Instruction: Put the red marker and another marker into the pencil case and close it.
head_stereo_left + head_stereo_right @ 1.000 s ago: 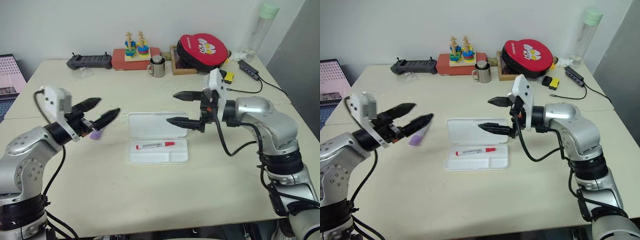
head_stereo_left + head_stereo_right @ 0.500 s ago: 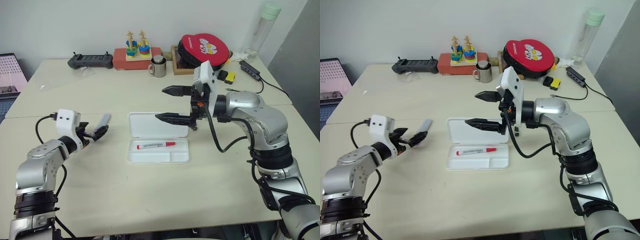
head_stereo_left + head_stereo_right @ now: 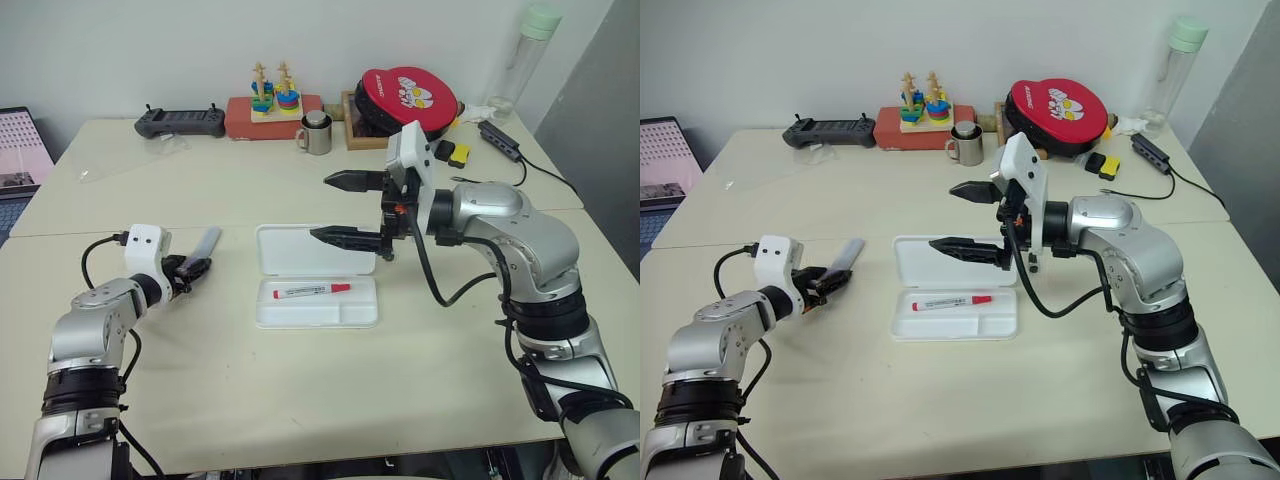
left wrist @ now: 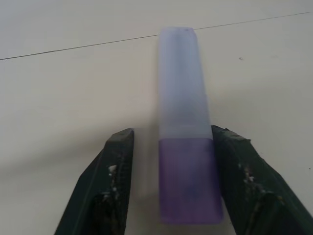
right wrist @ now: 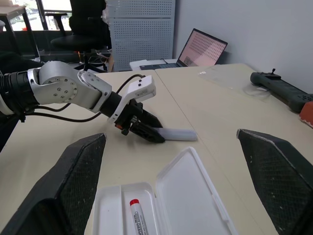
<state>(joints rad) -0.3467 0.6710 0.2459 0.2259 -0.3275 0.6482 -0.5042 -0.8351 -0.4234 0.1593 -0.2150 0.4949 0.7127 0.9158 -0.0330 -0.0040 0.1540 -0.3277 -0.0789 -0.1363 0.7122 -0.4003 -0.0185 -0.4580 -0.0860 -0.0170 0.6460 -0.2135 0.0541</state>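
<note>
1. From the head views I see the pencil case lying open on the worktop, lid flat behind the tray; the red marker lies lengthways in the tray's back compartment; the lilac marker lies on the worktop to the left of the case, well apart from it; my left end effector sits low at the marker's near end; my right end effector hangs above the case lid, pointing left, fingers spread wide with nothing between them.
2. From the left wrist I see the lilac marker between my two fingers; one finger touches its purple end, the other stands a little off, so it is part-open and not yet clamped.
3. From the right wrist I see the open case, the red marker inside, and the left end effector at the lilac marker beyond.
</note>
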